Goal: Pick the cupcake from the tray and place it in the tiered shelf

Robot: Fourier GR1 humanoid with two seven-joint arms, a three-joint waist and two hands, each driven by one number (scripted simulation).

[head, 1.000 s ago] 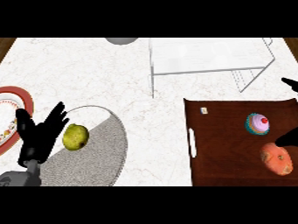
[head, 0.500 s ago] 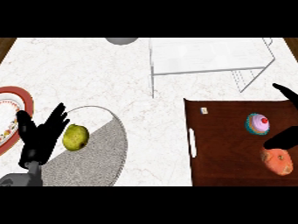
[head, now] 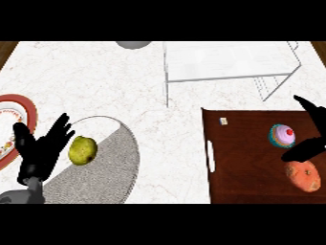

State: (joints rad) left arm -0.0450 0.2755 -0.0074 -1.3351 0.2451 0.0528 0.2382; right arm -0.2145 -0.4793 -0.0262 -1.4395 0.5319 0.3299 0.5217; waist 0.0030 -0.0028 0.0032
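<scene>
A red-rimmed plate [head: 2, 136] lies at the far left of the white marbled desk [head: 109, 81]. Just beside it the left hand [head: 42, 148] rests, fingers straight and released, holding nothing. Next to its fingers a yellow-green fruit [head: 82, 150] sits on a speckled grey plate [head: 119, 167].

Toward the far edge, right of centre, stands the white wire tiered shelf [head: 229, 62], just beyond the brown tray [head: 243, 172].

The cupcake [head: 283, 135], with pink icing, a red cherry and a teal wrapper, stands upright on the right half of the tray. From above it reads as round, so no long axis governs the approach. An orange, speckled piece of food [head: 304, 176] lies near it, toward the robot.

The right hand [head: 320, 119] is far nearer than the left. It is spread wide and grasps nothing. Its fingers rise just to the right of the cupcake and its thumb reaches in below it, so the cupcake lies to the left, at the mouth of the gap between them. I cannot tell whether the thumb tip touches the wrapper.

The coming move is probably a short slide left and a closing around the wrapper. The shelf then lies away and to the left.
</scene>
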